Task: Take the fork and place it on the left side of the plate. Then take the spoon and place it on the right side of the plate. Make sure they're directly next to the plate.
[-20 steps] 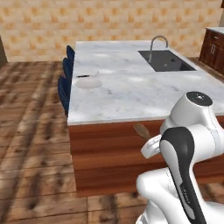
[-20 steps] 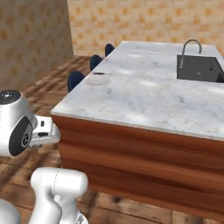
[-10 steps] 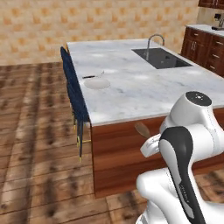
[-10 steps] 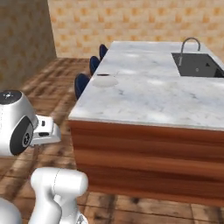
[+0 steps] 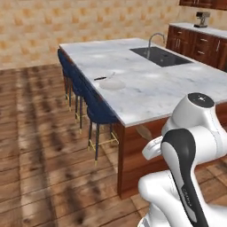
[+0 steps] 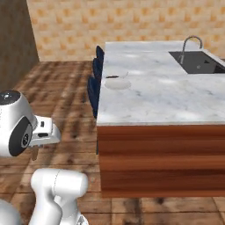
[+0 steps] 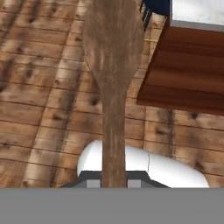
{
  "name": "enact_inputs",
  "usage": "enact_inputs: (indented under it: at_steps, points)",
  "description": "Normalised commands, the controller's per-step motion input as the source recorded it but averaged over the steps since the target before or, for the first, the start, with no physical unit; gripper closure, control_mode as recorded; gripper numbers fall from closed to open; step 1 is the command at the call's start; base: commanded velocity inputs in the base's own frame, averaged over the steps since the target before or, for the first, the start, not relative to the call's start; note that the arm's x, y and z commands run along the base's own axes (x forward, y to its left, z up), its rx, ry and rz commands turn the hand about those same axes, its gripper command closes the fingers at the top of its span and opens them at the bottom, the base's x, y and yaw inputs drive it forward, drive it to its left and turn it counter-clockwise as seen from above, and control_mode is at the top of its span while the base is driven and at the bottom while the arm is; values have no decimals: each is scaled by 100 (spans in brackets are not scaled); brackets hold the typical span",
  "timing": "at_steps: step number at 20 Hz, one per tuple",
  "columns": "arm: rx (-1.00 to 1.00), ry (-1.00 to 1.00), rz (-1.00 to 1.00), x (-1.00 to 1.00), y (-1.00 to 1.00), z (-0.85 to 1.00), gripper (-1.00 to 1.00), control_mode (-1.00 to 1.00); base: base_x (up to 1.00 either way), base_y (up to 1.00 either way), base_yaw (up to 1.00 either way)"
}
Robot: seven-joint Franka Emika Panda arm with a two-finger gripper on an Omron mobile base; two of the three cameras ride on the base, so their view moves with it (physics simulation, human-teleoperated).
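The two-finger gripper (image 7: 113,183) was closed on the straight handle of the all-brown wooden spoon (image 7: 113,57), which ran from the jaws at 6 o'clock in the hand view up to its oval bowl at 12 o'clock, over wooden plank flooring (image 7: 39,109). In the left base view the spoon's bowl (image 5: 143,131) showed just at 10 o'clock of the white arm (image 5: 186,155), in front of the reddish-brown wooden side of the island (image 5: 128,164). The plain round off-white plate (image 5: 113,84) lay on the white marble countertop (image 5: 168,84) near its left edge, and the slim fork with pale tines and dark handle (image 5: 104,77) lay just at 11 o'clock of the plate; whether they touched could not be told. In the right base view the plate (image 6: 117,84) sat with the fork (image 6: 117,76) at its 12 o'clock. Dark blue stools (image 5: 95,111) stood along the island's left side. A dark sink with curved grey faucet (image 5: 160,55) sat at the countertop's far right.
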Motion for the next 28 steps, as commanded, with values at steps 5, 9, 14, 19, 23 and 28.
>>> enact_inputs:
  at_steps: [5, 9, 14, 19, 23, 28]
  points:
    - [0, 0, 0, 0, 0, 0, 100, 100, 44, 65, -48]
    - [0, 0, 0, 0, 0, 0, 100, 100, 30, 52, -53]
    - [0, 0, 0, 0, 0, 0, 100, 100, 15, 60, -49]
    - [0, 0, 0, 0, 0, 0, 100, 100, 0, 71, -45]
    - [0, 0, 0, 0, 0, 0, 100, 100, 3, 83, -41]
    - [0, 0, 0, 0, 0, 0, 100, 100, 30, 84, -40]
